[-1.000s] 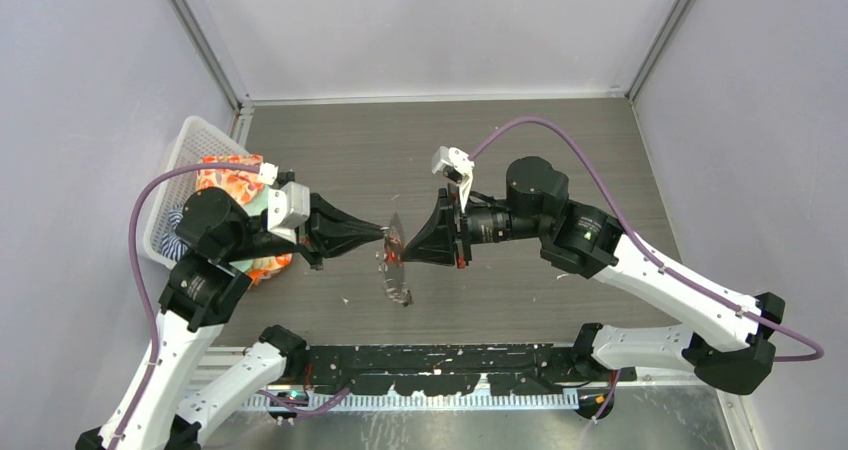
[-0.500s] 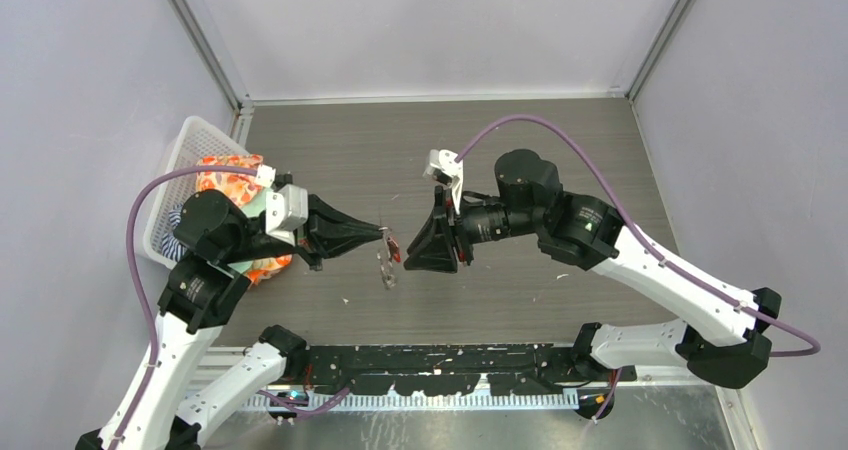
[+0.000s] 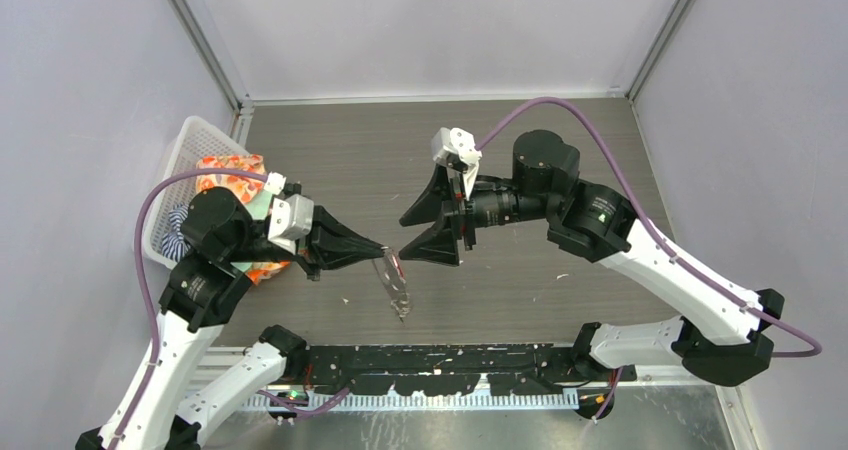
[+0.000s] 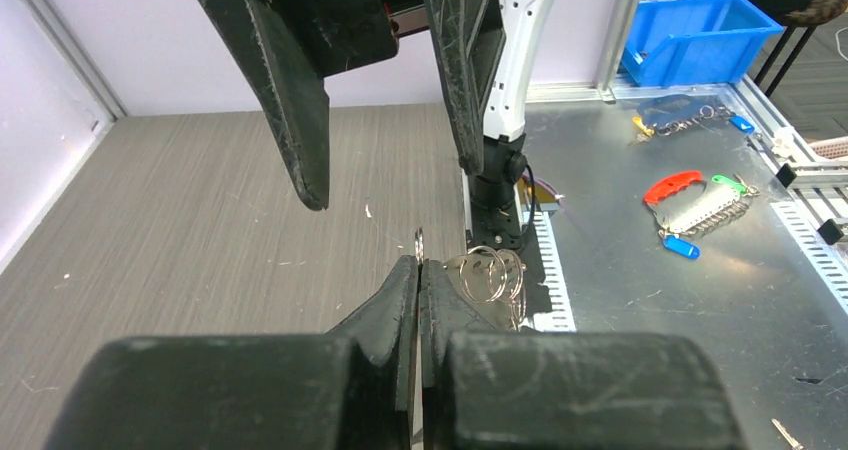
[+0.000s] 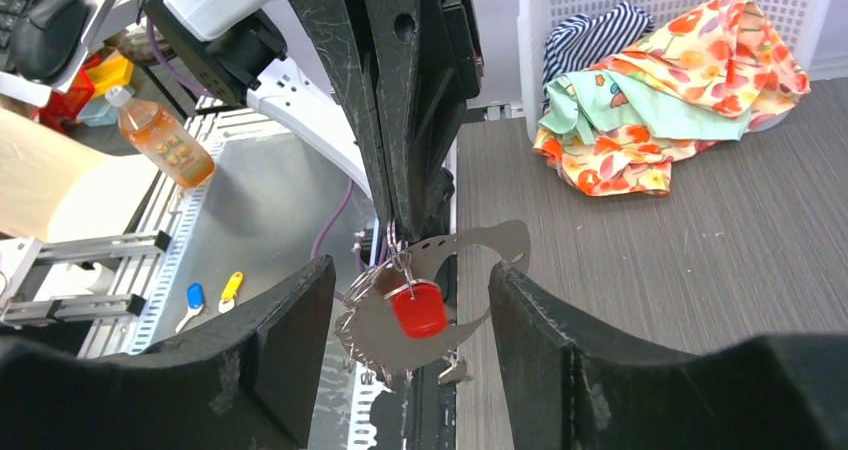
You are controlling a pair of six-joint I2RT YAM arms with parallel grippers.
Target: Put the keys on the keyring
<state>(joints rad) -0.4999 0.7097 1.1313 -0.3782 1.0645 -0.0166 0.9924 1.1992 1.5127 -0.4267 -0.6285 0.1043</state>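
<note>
Dangling red-headed key (image 5: 418, 310) beneath keyring (image 4: 490, 273), left tool (image 4: 418, 263) pinching it, right tool (image 3: 405, 235) wide

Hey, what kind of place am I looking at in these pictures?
Probably a robotics lab test cell: a wood-grain table walled in by plain white panels, with a metal workbench beside it and a blue parts bin nearby.
</note>
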